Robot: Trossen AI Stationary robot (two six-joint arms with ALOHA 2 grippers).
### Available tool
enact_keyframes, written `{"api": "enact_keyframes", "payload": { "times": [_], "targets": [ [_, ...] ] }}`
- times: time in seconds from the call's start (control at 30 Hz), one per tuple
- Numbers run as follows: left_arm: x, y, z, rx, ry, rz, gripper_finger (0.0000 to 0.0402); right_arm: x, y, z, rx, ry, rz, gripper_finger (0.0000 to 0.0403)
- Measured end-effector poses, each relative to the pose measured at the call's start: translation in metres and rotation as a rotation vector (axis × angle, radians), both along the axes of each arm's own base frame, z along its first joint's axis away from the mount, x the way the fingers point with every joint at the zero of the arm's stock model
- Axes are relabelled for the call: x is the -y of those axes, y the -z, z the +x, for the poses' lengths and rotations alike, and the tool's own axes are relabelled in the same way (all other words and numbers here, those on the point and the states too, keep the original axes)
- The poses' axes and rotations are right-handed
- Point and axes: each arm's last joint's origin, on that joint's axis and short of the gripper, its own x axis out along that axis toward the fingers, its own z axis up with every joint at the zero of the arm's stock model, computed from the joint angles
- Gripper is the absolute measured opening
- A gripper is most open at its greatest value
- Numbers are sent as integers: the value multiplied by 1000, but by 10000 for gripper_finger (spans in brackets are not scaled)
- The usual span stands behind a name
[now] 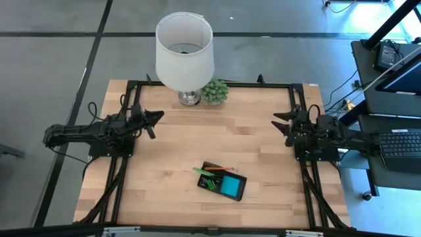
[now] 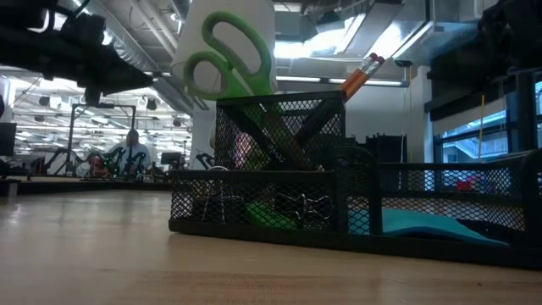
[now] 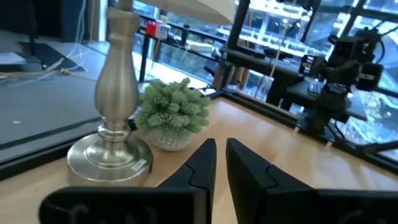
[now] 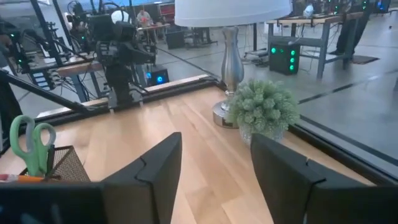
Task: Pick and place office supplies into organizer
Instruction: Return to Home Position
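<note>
Organizer [image 1: 209,166] well apart from right gripper [image 1: 279,129]

Wooden tabletop [image 1: 197,131] stands on a grey, dark-lined floor [image 1: 46,66] — open room. Side desk [image 1: 395,105] carries a keyboard [image 1: 401,141].

Bright, even light (low view backlit)
</note>
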Motion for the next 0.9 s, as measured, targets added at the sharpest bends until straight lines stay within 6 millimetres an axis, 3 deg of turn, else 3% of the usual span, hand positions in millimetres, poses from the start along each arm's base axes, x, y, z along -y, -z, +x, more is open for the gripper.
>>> {"api": "enact_keyframes", "payload": {
  "times": [0.33,0.53,0.67,0.9],
  "targets": [
    [-1,16,-3,10,-38,3,31,1,6,1,-35,17,4,193],
    [-1,17,-4,-1,-60,5,31,2,39,17,14,17,3,193],
    [-1,18,-4,-10,-61,8,31,2,39,20,124,17,-36,193],
    [-1,27,-4,-132,-58,35,31,2,43,21,95,17,-53,193]
  ]
}}
